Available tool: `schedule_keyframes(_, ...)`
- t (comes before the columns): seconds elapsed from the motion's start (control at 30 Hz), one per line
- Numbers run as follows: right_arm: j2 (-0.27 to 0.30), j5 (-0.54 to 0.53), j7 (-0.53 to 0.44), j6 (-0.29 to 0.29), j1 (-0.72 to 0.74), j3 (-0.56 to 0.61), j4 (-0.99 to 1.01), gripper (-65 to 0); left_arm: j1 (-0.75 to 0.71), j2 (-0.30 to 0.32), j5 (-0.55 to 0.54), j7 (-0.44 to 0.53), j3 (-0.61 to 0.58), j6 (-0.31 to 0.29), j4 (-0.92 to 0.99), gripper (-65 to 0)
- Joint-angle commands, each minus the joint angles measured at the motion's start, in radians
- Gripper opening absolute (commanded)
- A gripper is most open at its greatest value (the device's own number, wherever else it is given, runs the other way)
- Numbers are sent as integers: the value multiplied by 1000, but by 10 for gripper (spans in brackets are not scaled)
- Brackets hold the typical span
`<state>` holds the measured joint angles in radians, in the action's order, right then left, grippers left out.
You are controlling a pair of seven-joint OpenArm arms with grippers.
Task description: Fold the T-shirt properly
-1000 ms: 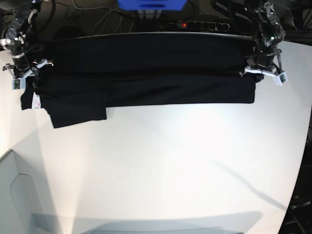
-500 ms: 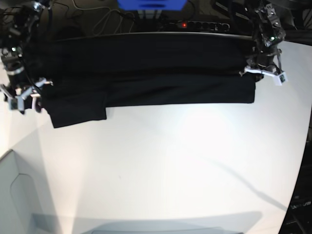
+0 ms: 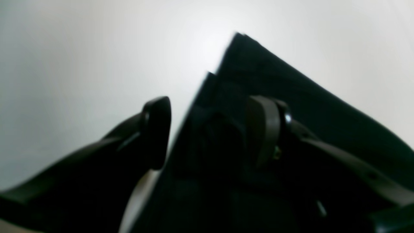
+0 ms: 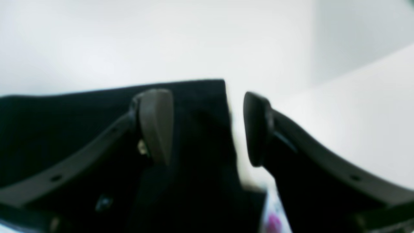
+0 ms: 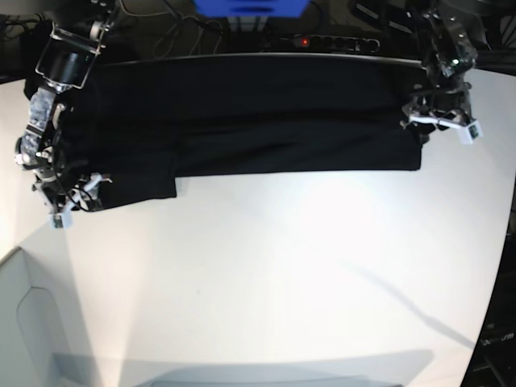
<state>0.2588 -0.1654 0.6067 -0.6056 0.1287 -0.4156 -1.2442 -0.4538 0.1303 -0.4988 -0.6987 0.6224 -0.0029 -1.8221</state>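
Smooth white table [image 5: 282, 266]; flat black cloth T-shirt [image 5: 242, 121], rectangular.

A white table [image 5: 282, 266] fills most of the base view, glossy enough to throw back a bright patch of light near its middle. Past its far edge sit a blue box [image 5: 250, 6], a black power strip [image 5: 322, 40] (one red lamp lit on it) and loose cables [image 5: 173, 28] on dark ground.
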Motion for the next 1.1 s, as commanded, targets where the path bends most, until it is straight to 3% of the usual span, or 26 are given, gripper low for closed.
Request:
schedule_keyframes(0.0, 24, 8, -35, 2, 24, -2, 4, -295, -1, 1, -8, 17, 3, -1, -20, -294)
schedule_keyframes(0.23, -8, 146, -112, 0, 6, -4, 42, -315, 7, 2, -7, 21, 3, -1, -12, -296)
schedule_keyframes(0.3, -9, 149, -124, -1, -10, -4, 39, -382, 8, 1, -7, 21, 3, -1, -11, -296)
schedule_keyframes(0.43, -11, 149, -126, -1, -13, -6, 33, -631, 8, 1, -7, 21, 3, -1, -11, -296)
schedule_keyframes(0.47, -11, 149, -123, -1, -16, -9, 17, -650, 8, 1, -7, 23, 3, -1, -11, -296)
schedule_keyframes(0.6, -14, 143, -124, -1, -79, -10, -127, -650, 10, 1, -7, 24, 3, -1, -12, -295)
schedule_keyframes(0.8, -69, 143, -117, -3, -222, -13, -480, -650, 10, 1, -8, 24, 1, -3, -12, -293)
schedule_keyframes(0.97, -129, 143, -117, -3, -363, -45, -736, -650, 23, 4, -8, 24, 1, -3, -11, -293)
schedule_keyframes(1.07, -180, 143, -124, -4, -430, -79, -791, -650, 23, 7, -8, 24, 1, -3, -11, -293)
